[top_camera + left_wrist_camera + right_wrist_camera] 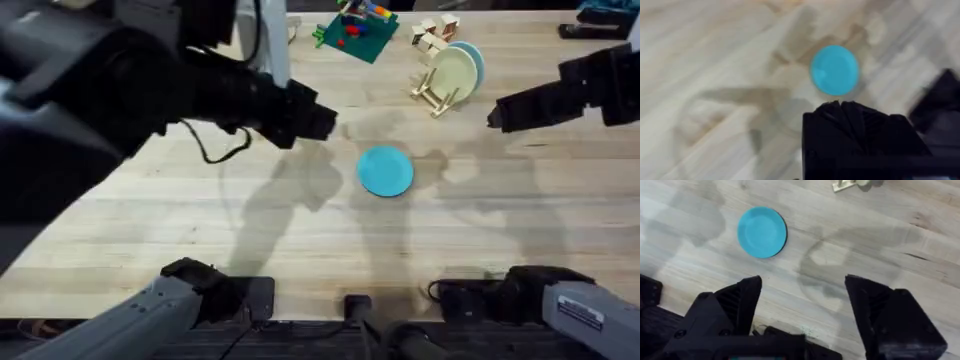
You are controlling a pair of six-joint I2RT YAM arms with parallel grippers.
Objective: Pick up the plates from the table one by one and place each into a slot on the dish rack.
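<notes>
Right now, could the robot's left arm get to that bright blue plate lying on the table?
Probably yes. The cyan plate lies flat on the bare table with nothing on or against it, and the left gripper hangs nearby with open table between. The right gripper is off to the other side, out of the way.

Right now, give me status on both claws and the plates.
Left claw shut, empty, above table. Right claw open, empty. Cyan plate flat on table; cream plate standing in dish rack. Nothing blocking the cyan plate.
</notes>
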